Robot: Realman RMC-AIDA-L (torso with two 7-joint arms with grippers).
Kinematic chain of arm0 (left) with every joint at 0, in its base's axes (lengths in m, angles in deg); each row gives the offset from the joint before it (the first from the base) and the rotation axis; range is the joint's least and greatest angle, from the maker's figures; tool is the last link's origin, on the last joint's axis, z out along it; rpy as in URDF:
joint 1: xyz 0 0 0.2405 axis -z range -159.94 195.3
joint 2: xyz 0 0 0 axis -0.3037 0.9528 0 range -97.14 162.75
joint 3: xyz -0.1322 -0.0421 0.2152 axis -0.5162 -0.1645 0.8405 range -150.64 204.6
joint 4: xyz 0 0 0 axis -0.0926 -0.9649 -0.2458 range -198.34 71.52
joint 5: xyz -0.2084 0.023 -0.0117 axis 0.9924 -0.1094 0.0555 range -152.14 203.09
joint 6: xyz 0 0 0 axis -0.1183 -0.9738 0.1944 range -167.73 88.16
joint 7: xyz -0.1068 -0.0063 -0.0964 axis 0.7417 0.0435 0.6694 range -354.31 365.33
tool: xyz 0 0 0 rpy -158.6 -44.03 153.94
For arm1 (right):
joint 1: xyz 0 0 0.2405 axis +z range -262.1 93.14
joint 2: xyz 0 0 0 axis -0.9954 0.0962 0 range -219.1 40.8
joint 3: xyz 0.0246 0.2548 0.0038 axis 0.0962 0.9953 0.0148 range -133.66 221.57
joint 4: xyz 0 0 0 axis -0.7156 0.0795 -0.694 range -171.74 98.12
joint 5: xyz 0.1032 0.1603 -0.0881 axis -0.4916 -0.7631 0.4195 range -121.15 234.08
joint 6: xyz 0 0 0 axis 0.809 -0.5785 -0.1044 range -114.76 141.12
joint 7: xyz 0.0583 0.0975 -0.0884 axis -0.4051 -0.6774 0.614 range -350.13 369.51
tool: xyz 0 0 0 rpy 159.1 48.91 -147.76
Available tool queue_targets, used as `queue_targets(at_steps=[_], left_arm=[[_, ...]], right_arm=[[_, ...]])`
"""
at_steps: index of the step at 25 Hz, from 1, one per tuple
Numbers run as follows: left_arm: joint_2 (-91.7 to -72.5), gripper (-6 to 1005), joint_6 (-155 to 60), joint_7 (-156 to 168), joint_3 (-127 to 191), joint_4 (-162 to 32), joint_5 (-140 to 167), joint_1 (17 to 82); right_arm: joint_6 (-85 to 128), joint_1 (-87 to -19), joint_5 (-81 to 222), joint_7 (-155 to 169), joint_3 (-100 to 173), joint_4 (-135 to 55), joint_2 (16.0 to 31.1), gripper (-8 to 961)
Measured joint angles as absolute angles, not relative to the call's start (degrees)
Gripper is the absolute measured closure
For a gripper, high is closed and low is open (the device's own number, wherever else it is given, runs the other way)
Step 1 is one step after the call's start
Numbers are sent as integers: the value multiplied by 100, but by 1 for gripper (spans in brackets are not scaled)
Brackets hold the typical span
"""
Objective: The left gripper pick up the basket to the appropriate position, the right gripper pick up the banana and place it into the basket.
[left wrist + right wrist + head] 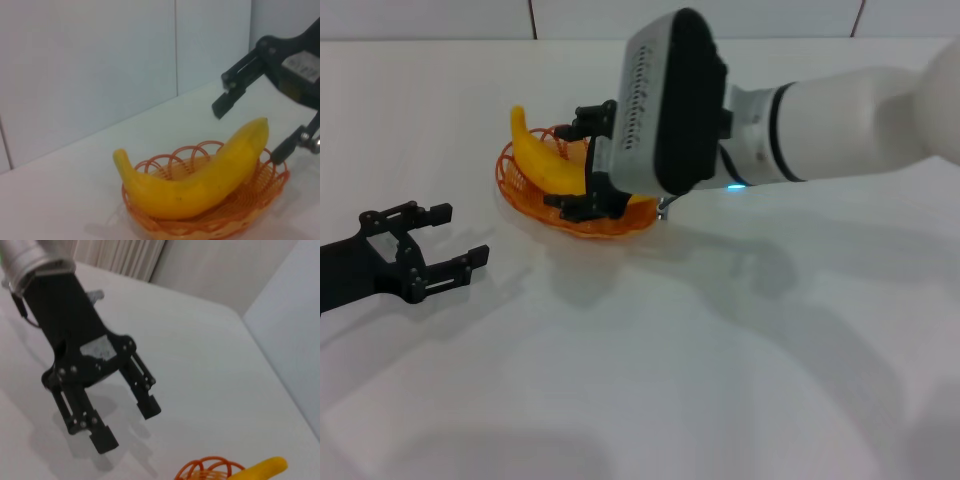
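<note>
A plain white tabletop (650, 380) ran back to a pale panelled wall, and almost everything of note sat toward its far left part. There the basket (570, 218), an oval bowl of orange wire with a looped rim, rested on the tabletop, and the banana (546, 162) lay inside it, its body across the bowl and one end rising above the rim on the far left side. In the left wrist view the banana (200, 182) filled most of the basket (260, 192), curving up at both ends, with the scalloped loops of the rim showing behind it. The right tool (588, 160) hung just over the basket, reaching in from the right on its silver-grey wrist; its two black fingers stood spread apart, one on each side of the banana's right-hand part, and the left wrist view showed a clear gap between the upper fingertip (222, 106) and the fruit, so the tool held nothing. The left tool (452, 240) was near the left edge of the head view, low over the tabletop and well apart from the basket, its fingers likewise spread with nothing between them; the right wrist view showed the left tool (131, 423) the same way, with the basket's rim (210, 467) and the banana's end (265, 467) nearby.
</note>
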State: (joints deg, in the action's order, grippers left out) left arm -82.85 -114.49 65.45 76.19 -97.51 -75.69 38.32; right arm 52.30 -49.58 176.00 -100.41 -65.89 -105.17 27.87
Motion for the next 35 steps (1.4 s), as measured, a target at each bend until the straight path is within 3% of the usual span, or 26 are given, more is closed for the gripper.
queue_targets(at_steps=[15, 35], left_arm=[[-8285, 242, -11469, 6536, 7585, -9751, -7545, 3816], [-8332, 242, -11494, 6386, 7567, -9750, -7511, 3815]], right_arm=[[6859, -5877, 16520, -8775, -5249, -10997, 2781, 203], [8532, -5906, 15367, -6730, -2810, -8628, 2777, 208]])
